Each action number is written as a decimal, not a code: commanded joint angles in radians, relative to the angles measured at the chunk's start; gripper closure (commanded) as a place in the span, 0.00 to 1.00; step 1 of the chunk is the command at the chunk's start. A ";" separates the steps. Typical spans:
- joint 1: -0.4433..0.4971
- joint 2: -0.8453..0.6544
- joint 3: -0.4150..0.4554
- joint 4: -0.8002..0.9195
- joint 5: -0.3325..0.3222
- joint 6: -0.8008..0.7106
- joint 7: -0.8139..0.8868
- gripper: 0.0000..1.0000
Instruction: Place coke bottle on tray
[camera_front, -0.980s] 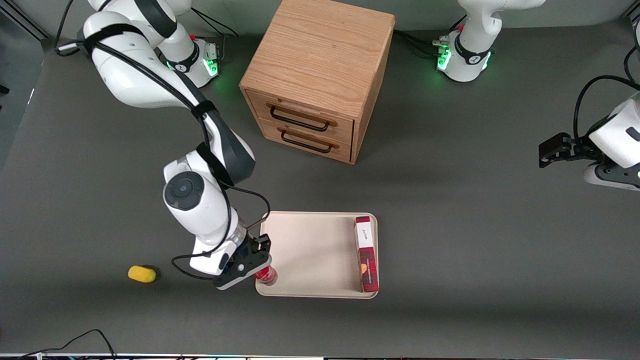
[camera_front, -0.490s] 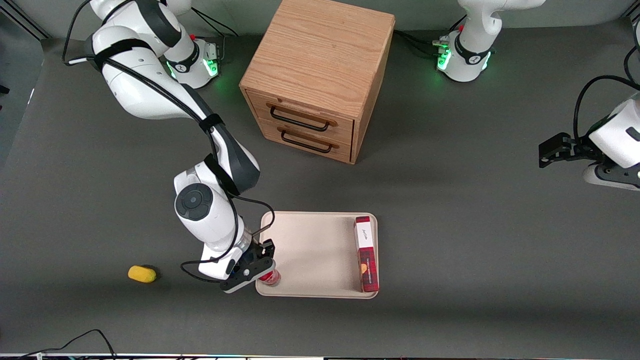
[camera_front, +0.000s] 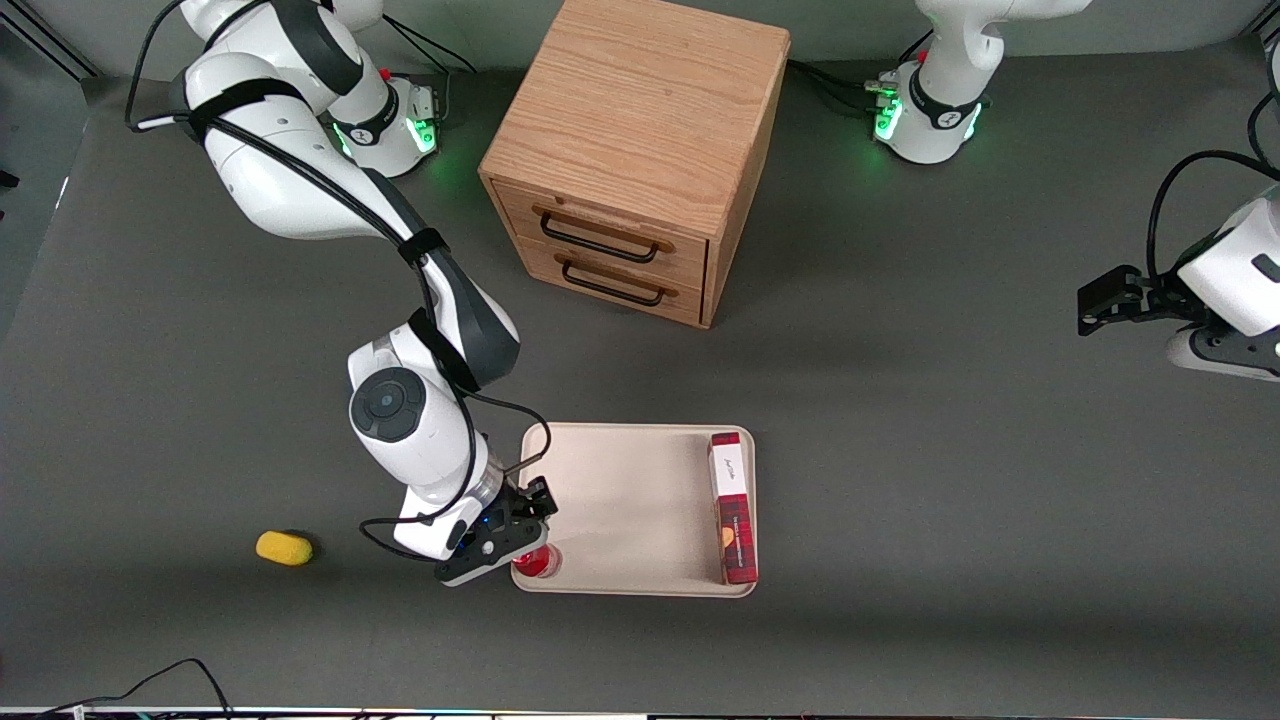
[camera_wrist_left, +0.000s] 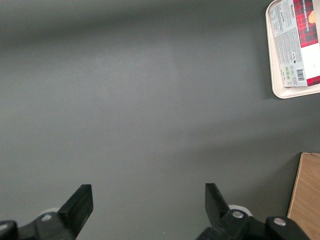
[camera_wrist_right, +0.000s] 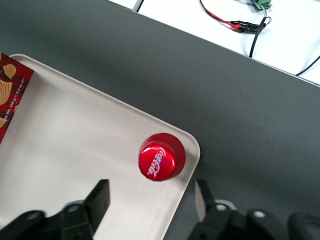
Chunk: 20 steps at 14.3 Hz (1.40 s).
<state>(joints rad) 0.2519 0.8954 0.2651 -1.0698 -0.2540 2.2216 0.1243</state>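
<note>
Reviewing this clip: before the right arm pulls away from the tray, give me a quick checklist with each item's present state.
1. coke bottle stands upright on the tray, in a corner near the rim: ok.
2. gripper is open, fingers apart and clear of the bottle: ok.
3. Bottle base fully inside the rim, not perched on it: ok, though close to it.
4. red plaid box lies along the tray's edge toward the parked arm, apart from the bottle: ok.
5. Room above the bottle for a straight lift: ok.

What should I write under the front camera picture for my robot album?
Open gripper above the coke bottle standing in the tray corner.
</note>
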 joint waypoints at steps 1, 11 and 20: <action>-0.003 -0.048 0.013 0.025 -0.018 -0.072 0.041 0.00; -0.314 -0.703 0.023 -0.475 0.208 -0.481 0.022 0.00; -0.428 -0.900 0.017 -0.481 0.259 -0.680 0.015 0.00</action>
<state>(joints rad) -0.1641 0.0266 0.2811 -1.5182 -0.0223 1.5463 0.1433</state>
